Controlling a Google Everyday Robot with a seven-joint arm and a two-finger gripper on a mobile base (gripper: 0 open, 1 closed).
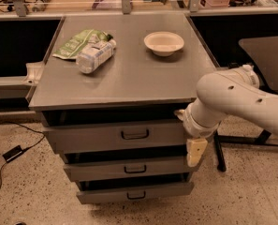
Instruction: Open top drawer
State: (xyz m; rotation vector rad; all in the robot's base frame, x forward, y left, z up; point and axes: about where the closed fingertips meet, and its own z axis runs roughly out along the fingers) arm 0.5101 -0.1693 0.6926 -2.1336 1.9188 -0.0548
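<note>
The top drawer (96, 137) is the widest and tallest grey drawer front under the grey cabinet top (124, 69). Its small dark loop handle (135, 134) sits at the centre. The drawer front looks closed or nearly closed, with a dark gap above it. My white arm comes in from the right. My gripper (194, 153) hangs pointing down at the right end of the top drawer front, well right of the handle and holding nothing I can see.
Two narrower grey drawers, the middle (129, 168) and the bottom (135, 192), sit below. On the top lie a clear bottle (95, 56), a green bag (75, 43) and a white bowl (164, 43). A black chair base (241, 139) stands at the right. A cable (12, 153) lies on the floor at the left.
</note>
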